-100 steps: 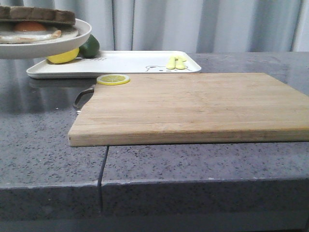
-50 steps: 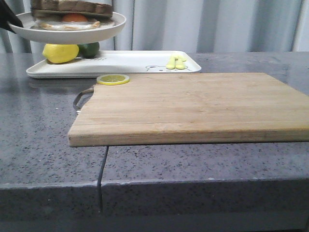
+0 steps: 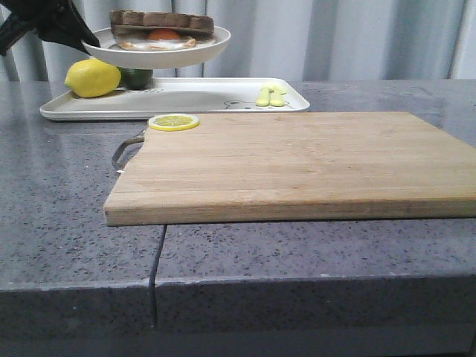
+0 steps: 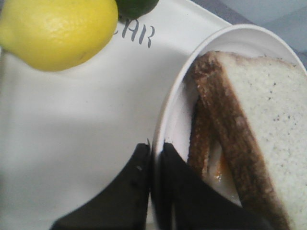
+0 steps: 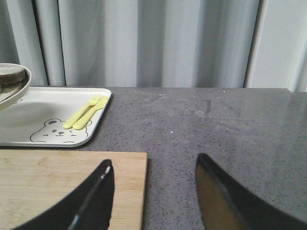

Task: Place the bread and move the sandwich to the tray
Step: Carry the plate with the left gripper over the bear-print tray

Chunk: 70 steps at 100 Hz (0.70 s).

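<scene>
My left gripper point(image 3: 88, 42) is shut on the rim of the round white plate point(image 3: 149, 58) and holds it in the air above the left part of the white tray point(image 3: 208, 93). The sandwich point(image 3: 162, 26) lies on the plate, with the brown-crusted bread on top and the fried egg under it. In the left wrist view my gripper point(image 4: 154, 144) pinches the plate's rim point(image 4: 230, 33), beside the top bread slice point(image 4: 259, 115), with the tray point(image 4: 72, 124) below. My right gripper point(image 5: 154, 160) is open and empty above the cutting board's right edge.
A lemon point(image 3: 92, 78) and a green fruit point(image 3: 135, 77) sit on the tray's left end, and yellow cutlery point(image 3: 271, 95) lies by its bear drawing point(image 5: 57, 132). A lemon slice point(image 3: 173, 122) lies on the corner of the wooden cutting board point(image 3: 297, 160).
The plate with the sandwich has moved right, from the frame's left edge to above the tray. My left gripper has come into the front view with it.
</scene>
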Tool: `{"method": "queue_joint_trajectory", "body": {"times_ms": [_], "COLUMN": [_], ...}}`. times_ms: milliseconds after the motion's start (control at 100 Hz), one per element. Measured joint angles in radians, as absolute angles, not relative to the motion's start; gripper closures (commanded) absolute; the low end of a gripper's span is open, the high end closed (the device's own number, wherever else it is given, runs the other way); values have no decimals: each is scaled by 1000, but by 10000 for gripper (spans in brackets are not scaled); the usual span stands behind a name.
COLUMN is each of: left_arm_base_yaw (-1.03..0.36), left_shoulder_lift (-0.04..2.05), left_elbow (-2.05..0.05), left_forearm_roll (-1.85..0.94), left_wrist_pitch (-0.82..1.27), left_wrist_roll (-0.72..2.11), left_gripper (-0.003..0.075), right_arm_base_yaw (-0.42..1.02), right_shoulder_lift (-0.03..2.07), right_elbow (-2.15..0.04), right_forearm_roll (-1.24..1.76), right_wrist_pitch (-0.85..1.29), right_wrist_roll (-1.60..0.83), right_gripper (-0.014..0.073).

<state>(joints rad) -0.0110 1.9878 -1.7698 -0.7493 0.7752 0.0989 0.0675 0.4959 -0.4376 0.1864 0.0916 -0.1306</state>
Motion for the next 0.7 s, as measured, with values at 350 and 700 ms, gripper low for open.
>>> {"method": "queue_joint_trajectory", "body": {"times_ms": [350, 700], "left_arm_base_yaw": [-20, -55], "left_shoulder_lift": [2159, 2208], "left_elbow": [-1991, -2034], "left_forearm_roll": [-746, -740], "left_wrist_pitch": [858, 865], "left_wrist_roll": [101, 101], "left_gripper": [740, 740], "right_arm_base_yaw": [68, 68], "right_shoulder_lift": [496, 496], "right_elbow": [-438, -438], "right_forearm_roll": [186, 186], "right_wrist_pitch": [92, 92], "right_wrist_roll": [-131, -131], "right_gripper": [198, 198]}}
